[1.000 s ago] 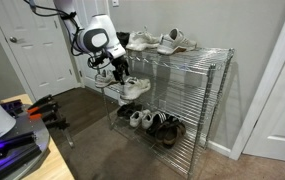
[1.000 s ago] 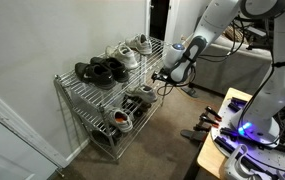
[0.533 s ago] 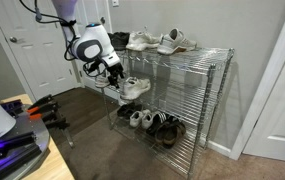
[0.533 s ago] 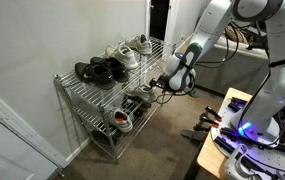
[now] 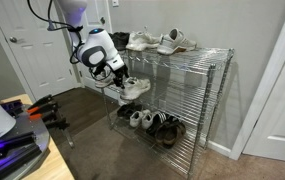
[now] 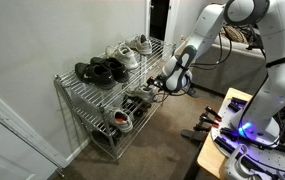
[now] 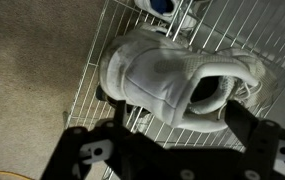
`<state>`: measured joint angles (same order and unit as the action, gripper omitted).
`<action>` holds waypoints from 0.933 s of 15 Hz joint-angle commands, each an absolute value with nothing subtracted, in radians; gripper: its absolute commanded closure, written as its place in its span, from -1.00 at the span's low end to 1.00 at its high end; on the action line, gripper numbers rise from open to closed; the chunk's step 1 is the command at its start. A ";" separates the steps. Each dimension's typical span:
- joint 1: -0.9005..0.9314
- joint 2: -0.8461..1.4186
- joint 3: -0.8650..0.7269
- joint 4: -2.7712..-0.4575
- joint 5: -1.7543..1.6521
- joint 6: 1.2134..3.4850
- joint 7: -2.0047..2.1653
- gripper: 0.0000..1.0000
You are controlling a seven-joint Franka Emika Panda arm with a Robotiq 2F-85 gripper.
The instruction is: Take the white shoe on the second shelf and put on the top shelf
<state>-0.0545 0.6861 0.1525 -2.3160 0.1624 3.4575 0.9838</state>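
In the wrist view the 2 fingers (image 7: 85,150) of the gripper (image 7: 167,135) were spread wide and gripped nothing. The white shoe (image 7: 167,80) lay just beyond them on the wire grid of the second shelf (image 7: 232,35), its opening turned toward the camera. In both exterior views the gripper (image 5: 117,72) (image 6: 162,86) hovered at the open end of the chrome rack (image 5: 214,110), just beside the white shoe (image 5: 134,88) at that end of the second shelf (image 5: 177,98). The top shelf (image 5: 204,55) above carried pale sneakers (image 5: 167,41) and dark shoes (image 6: 102,71).
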 commanded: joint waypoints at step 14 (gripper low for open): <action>-0.042 0.835 0.126 -2.209 0.250 3.365 0.834 -0.08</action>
<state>-0.0468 0.8341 0.1257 -2.2212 0.2058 3.3971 0.8963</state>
